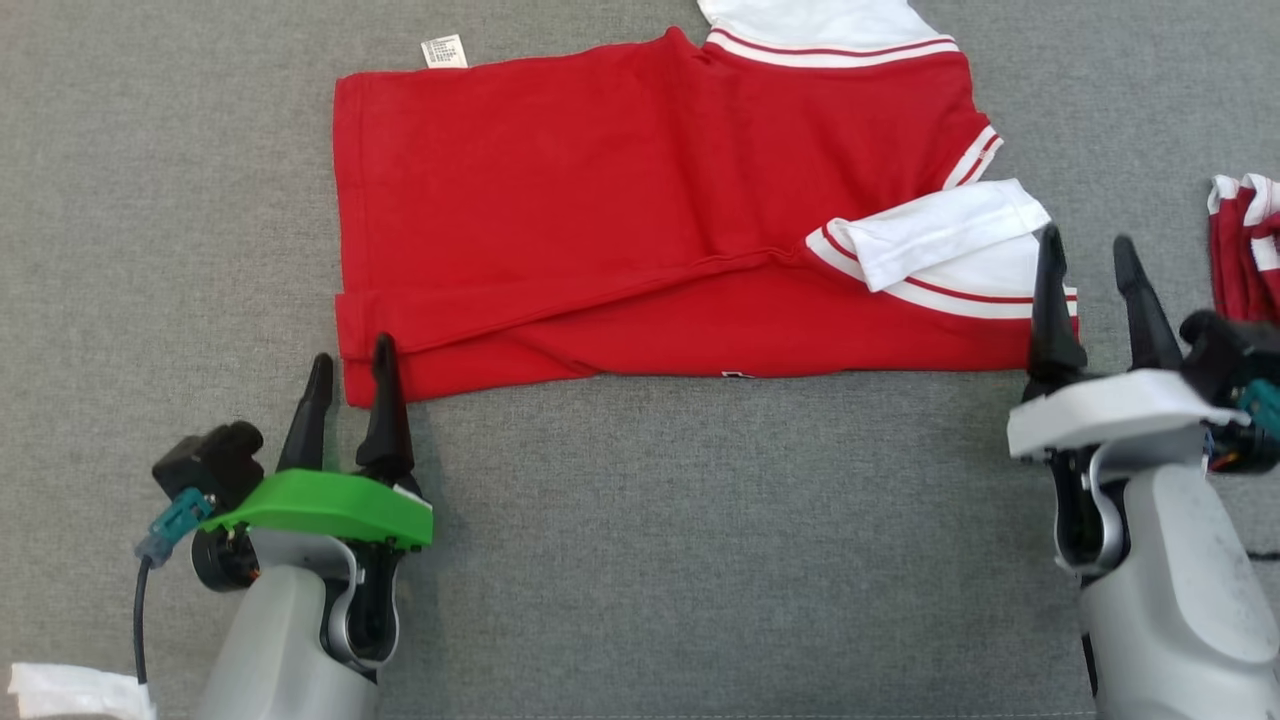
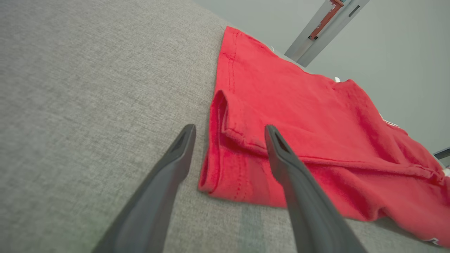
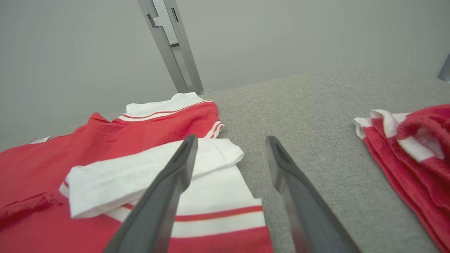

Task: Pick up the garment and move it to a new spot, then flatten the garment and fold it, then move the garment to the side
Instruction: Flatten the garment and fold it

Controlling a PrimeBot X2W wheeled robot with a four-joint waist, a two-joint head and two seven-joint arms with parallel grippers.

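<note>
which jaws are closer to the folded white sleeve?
Right. Its open jaws straddle the outer edge of the white sleeve; the left jaws straddle the hem corner of the red shirt, opposite end.

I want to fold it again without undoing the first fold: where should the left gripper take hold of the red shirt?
Probably at the near left hem corner of the red shirt, coming from the robot's side. The layers lie stacked there with a rolled edge standing slightly off the grey surface, and the open left gripper straddles it.
</note>
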